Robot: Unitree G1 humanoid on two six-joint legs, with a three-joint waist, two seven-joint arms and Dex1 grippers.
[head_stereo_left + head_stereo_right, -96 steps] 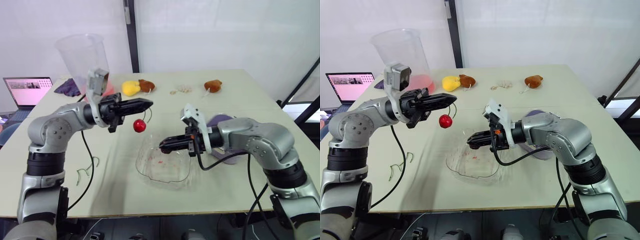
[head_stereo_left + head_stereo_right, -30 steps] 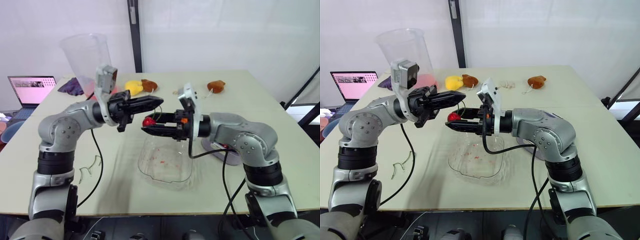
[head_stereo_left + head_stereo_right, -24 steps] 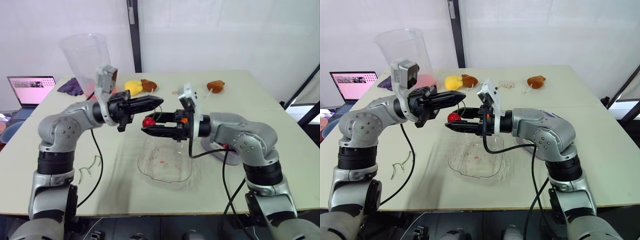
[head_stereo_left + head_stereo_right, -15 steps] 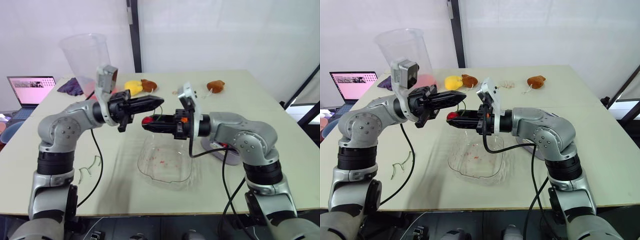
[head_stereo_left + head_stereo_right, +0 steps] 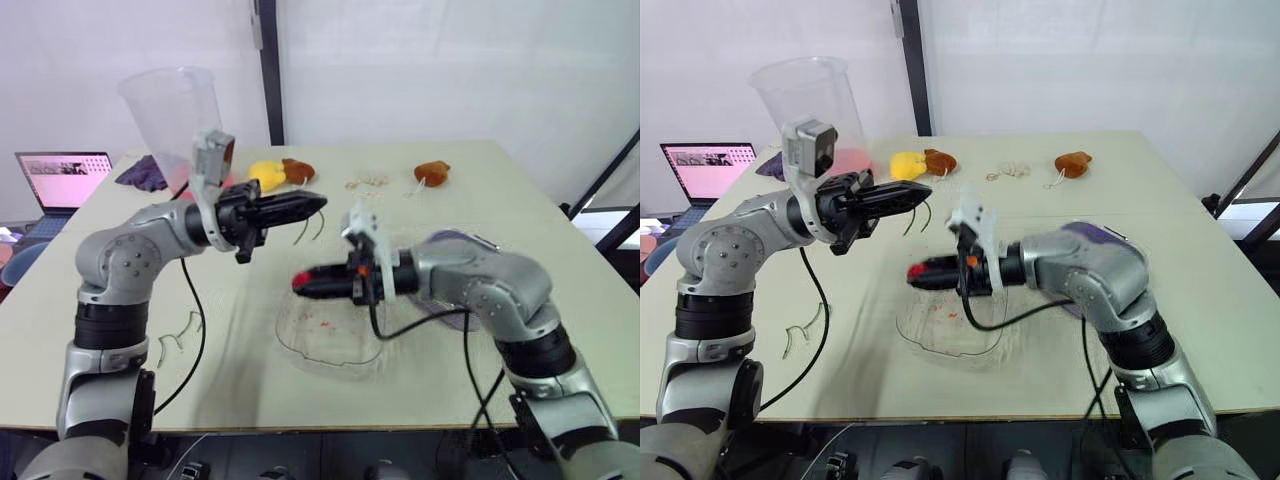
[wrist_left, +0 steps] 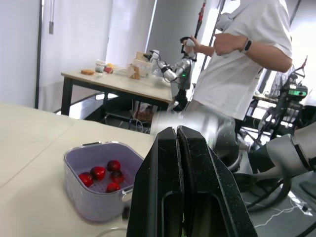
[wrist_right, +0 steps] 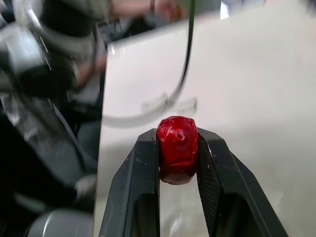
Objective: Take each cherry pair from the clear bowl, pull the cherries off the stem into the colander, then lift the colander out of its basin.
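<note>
My left gripper point(image 5: 316, 203) is raised over the table's middle, shut on a bare green stem point(image 5: 306, 226) that dangles from its tips. The right gripper point(image 5: 300, 283) is lower, over the clear bowl point(image 5: 300, 352), and is shut on a single red cherry point(image 7: 177, 149). That cherry point(image 5: 915, 272) is detached from the stem. The bowl carries only red smears. Behind my right arm stands the purple basin point(image 6: 94, 195) with its colander, and several cherries point(image 6: 104, 174) lie inside.
A tall clear pitcher point(image 5: 172, 112) and a laptop point(image 5: 57, 180) stand at the far left. Yellow point(image 5: 261, 177) and brown point(image 5: 430, 172) plush toys lie at the back. Loose stems point(image 5: 176, 336) lie near the left edge. A person point(image 6: 247, 64) stands to the right of the table.
The right gripper shut on the cherry, then moved down and away from the left gripper. The cherry came off the stem, which stays in the left gripper.
</note>
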